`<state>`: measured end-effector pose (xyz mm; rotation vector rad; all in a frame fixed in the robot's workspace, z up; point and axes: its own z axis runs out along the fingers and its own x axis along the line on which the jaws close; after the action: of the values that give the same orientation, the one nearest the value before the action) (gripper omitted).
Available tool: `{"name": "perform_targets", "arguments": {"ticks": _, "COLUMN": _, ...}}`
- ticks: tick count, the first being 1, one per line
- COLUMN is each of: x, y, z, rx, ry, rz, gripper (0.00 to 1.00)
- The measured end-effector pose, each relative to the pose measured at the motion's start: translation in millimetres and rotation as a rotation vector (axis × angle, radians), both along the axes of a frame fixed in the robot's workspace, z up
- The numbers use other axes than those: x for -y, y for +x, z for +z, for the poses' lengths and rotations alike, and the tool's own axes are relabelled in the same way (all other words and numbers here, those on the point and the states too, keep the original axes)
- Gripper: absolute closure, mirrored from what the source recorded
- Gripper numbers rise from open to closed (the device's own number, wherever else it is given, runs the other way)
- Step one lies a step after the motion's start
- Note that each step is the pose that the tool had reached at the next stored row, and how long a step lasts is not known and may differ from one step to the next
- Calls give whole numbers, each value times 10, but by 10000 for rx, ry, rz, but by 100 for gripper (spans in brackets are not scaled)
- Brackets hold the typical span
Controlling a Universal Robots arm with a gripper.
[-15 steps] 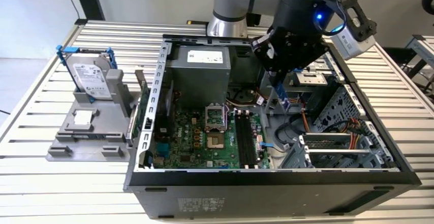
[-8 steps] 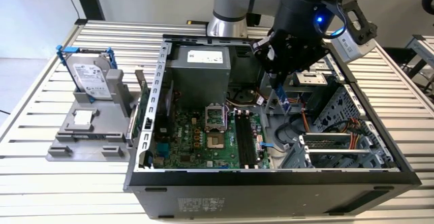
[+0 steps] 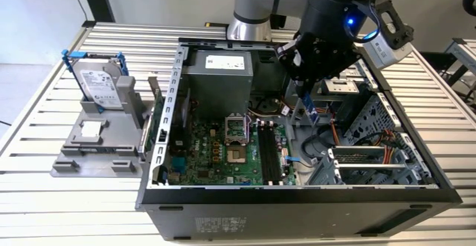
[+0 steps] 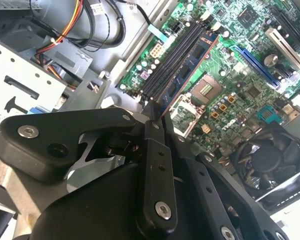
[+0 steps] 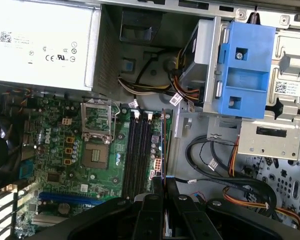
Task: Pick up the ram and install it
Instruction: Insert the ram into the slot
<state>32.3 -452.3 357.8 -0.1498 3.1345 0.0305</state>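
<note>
Jaws clenched on the ram (image 3: 306,104): in the exterior view I have the gripper (image 3: 306,92) holding the blue stick on edge above the open computer case (image 3: 297,193), so pickup is done and seating is not. In the second wrist view the ram (image 4: 182,75) runs out from between the fingertips over the motherboard (image 4: 240,75), above the black memory slots (image 4: 167,62). In the first wrist view those slots (image 5: 138,150) sit empty, with the power supply (image 5: 40,45) and blue drive bracket (image 5: 242,70) also inside the case.
</note>
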Motion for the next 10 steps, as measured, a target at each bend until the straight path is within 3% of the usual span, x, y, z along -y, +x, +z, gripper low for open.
{"name": "perform_targets", "arguments": {"ticks": 4, "x": 0, "y": 0, "z": -2, "rx": 0, "ry": 0, "rz": -24, "gripper": 100}}
{"name": "perform_targets", "arguments": {"ticks": 10, "x": 0, "y": 0, "z": -44, "rx": 0, "ry": 1, "rz": -1043, "gripper": 100}}
